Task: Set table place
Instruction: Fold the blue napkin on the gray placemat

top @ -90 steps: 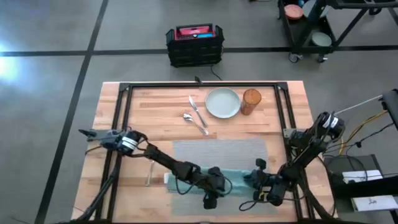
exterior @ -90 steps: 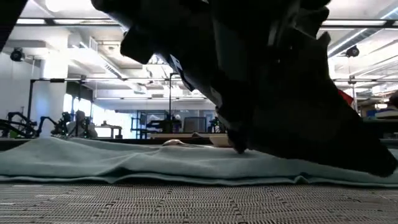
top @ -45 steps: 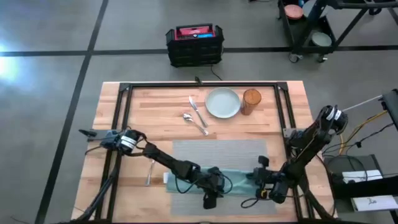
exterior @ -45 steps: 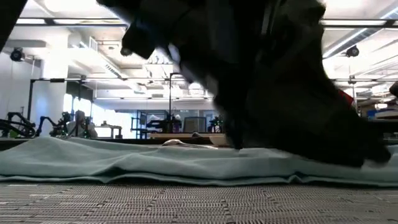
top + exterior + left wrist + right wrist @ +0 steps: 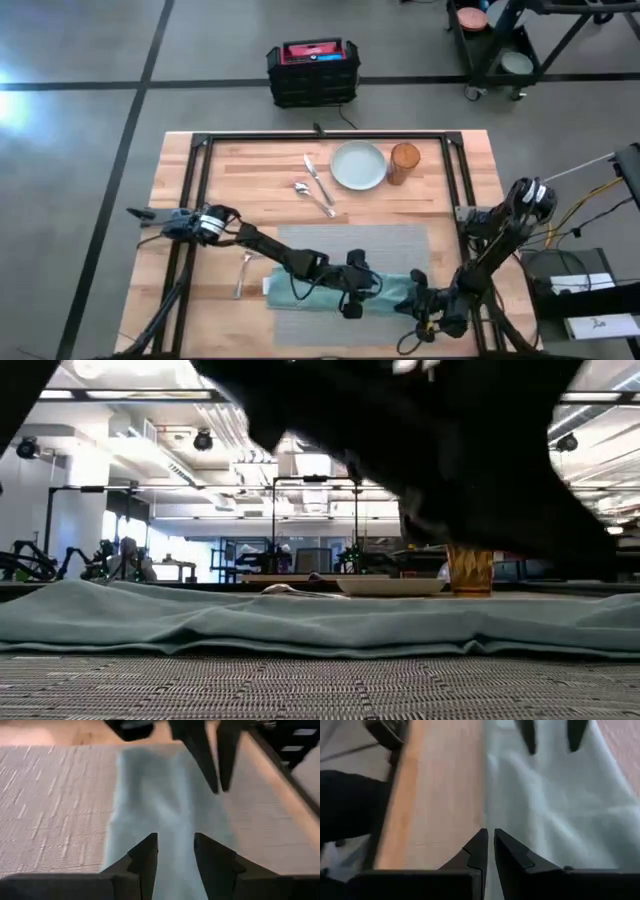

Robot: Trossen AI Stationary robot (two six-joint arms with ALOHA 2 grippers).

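Starting at the near edge of the table [image 5: 180, 160], we see the grey placemat [image 5: 350, 240] and take it as our landmark. The teal napkin [image 5: 385, 292] lies rumpled across the mat's near strip, running lengthwise; in the low view [image 5: 300, 622] it is a long flat ridge on the weave.

Both grippers sit over that napkin. The left gripper [image 5: 352, 296] is over its middle, with the left arm reaching in from the mat's left side. In the left wrist view its fingers [image 5: 145, 862] are parted a little, with cloth showing between them and nothing gripped, so we call it released. The right gripper [image 5: 418, 303] is at the napkin's right end, by the mat's near right corner. In the right wrist view its fingers [image 5: 479, 851] stand almost together with only a thin slit between them, at the line where the napkin's edge meets the mat. We cannot tell whether any cloth is pinched there.

Left of the mat a fork [image 5: 241, 274] lies on bare wood. Beyond the mat's far edge lie a spoon [image 5: 312, 198] and knife [image 5: 318, 179], then the pale plate [image 5: 358, 165], with the amber glass [image 5: 404, 163] just right of it. Farther still, off the table, a black crate [image 5: 313, 72] sits on the floor.
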